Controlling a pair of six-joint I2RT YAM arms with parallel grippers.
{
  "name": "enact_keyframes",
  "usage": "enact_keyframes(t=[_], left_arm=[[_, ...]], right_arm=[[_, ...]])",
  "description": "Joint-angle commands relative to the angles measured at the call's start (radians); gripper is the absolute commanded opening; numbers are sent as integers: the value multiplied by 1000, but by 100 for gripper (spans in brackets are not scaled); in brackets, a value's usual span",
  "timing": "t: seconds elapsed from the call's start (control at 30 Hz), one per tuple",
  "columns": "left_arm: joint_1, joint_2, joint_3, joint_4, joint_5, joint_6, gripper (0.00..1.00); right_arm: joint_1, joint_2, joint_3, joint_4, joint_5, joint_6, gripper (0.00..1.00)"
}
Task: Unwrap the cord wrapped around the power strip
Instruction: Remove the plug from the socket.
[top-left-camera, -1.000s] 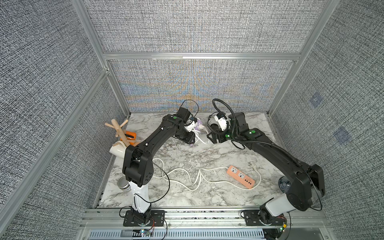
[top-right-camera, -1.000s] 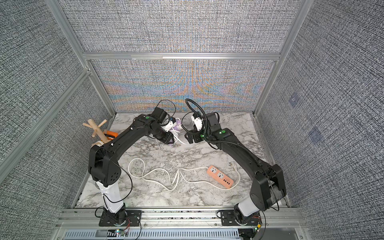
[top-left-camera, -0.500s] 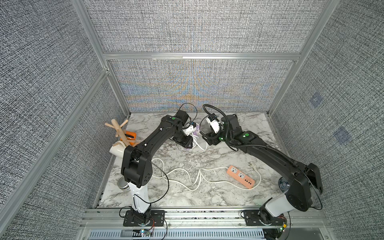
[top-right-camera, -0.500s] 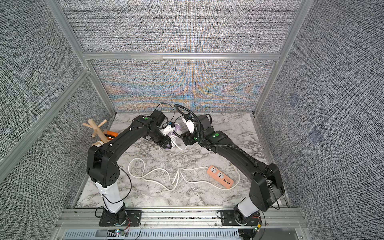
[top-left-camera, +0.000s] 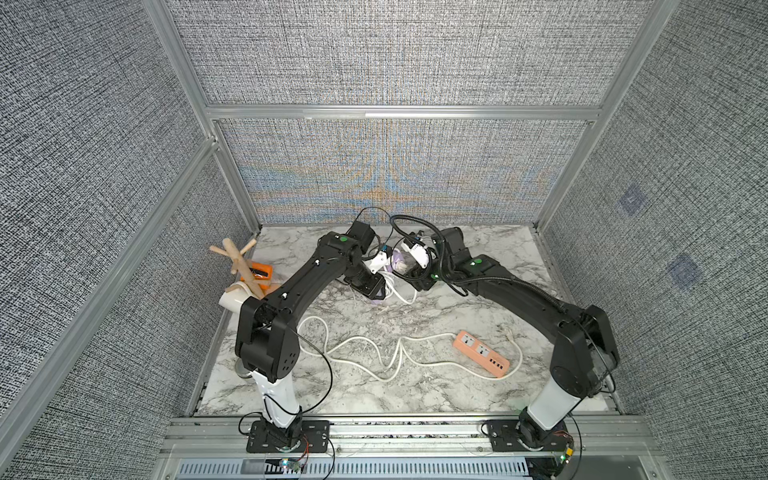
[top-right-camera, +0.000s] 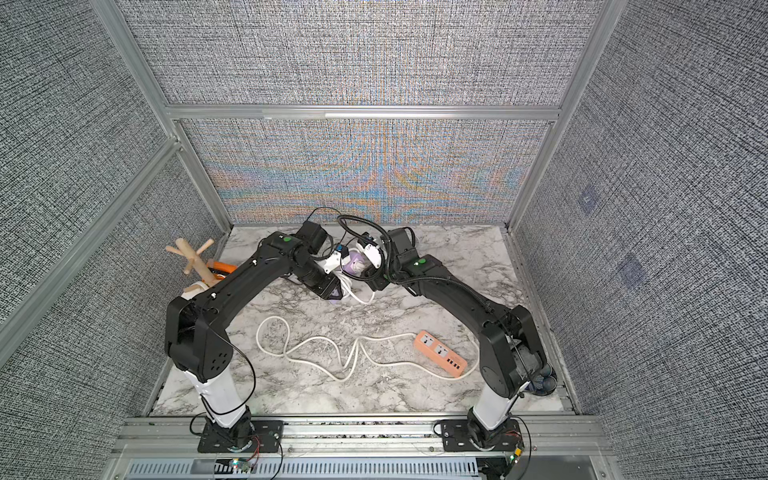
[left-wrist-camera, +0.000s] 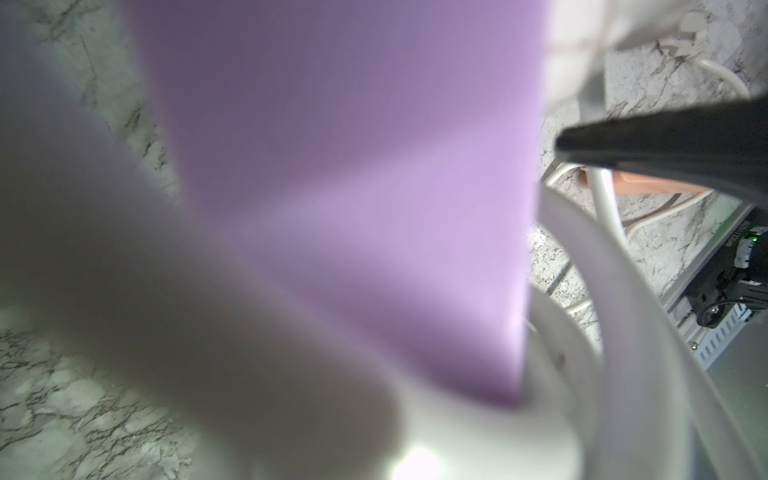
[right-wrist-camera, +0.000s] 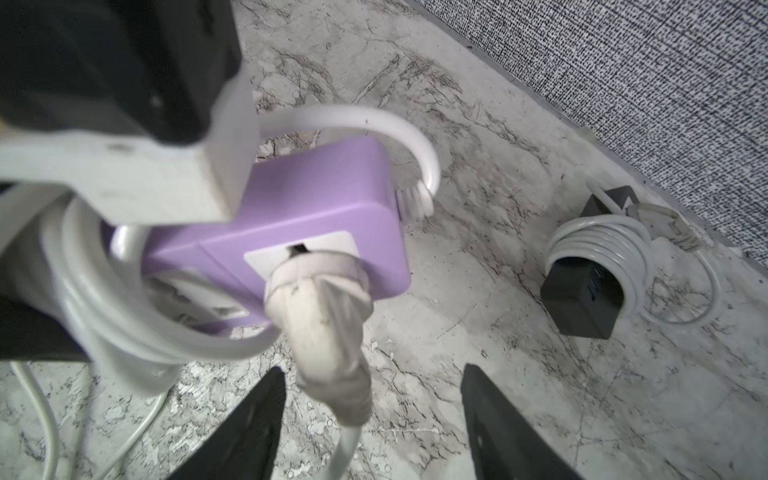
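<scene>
**Plug lies straight ahead of the open right end effector**

The purple power strip (right-wrist-camera: 324, 208) sits at the back centre of the counter (top-left-camera: 415, 395), between the two arms. The left end effector (top-right-camera: 332, 289) looks clamped on it. Its wrist view is a close purple blur with only one black finger (left-wrist-camera: 665, 145) visible, so that grip is likely rather than certain.

The white cord (right-wrist-camera: 95, 299) is looped several times around the end of the strip nearest the left end effector. The cord's plug (right-wrist-camera: 320, 299) rests against the strip's socket face. The plug's long axis runs away from that face and straight into the gap of the right end effector (right-wrist-camera: 374, 419).

The jaws of the right end effector stand apart on either side of the plug's tail and touch nothing. The right arm is the nearer one to the plug, so the next grasp should fall to it, closing across the plug's narrow width.

**Hard to make out**
- The left end effector covers most of the strip's length, so its long axis is unclear.
- I cannot tell whether the plug is seated in the socket or only lying on it.
- In both top views the wrists and cabling hide the contact.

An orange power strip (top-left-camera: 480, 353) lies near the front with its cord loose. A black cord-wrapped block (right-wrist-camera: 582, 299) sits by the back wall.
</scene>
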Motion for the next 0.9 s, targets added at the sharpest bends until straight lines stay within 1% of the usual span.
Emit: enact_keyframes(t=[0.0,0.07,0.1,0.13,0.2,0.33,0.47,0.63,0.73,0.8,0.87], left_arm=[[0,-13,-4,21,21,18,0],[0,-11,-2,19,17,16,0],[0,-11,-1,21,17,13,0],[0,-10,1,23,19,10,0],[0,-7,4,28,12,3,0],[0,-3,-5,48,-25,-21,0],[2,14,4,63,-65,-68,0],[8,50,22,45,-133,-103,0],[9,60,28,42,-171,-114,0],[9,63,31,40,-188,-118,0],[8,63,28,47,-194,-128,0]], right_arm=[[1,1,9,67,-54,-9,53],[2,-8,-3,85,-68,0,36],[1,-10,-7,104,-82,20,26],[1,-9,-9,119,-107,45,20],[1,-10,-23,150,-157,82,13],[-5,-45,-118,244,-176,100,1],[-15,-72,-151,250,-186,102,0],[-55,-139,-257,364,-237,138,0],[-61,-143,-266,363,-188,162,0],[-37,-134,-247,325,-125,142,0],[-17,-139,-248,321,-102,123,0]])
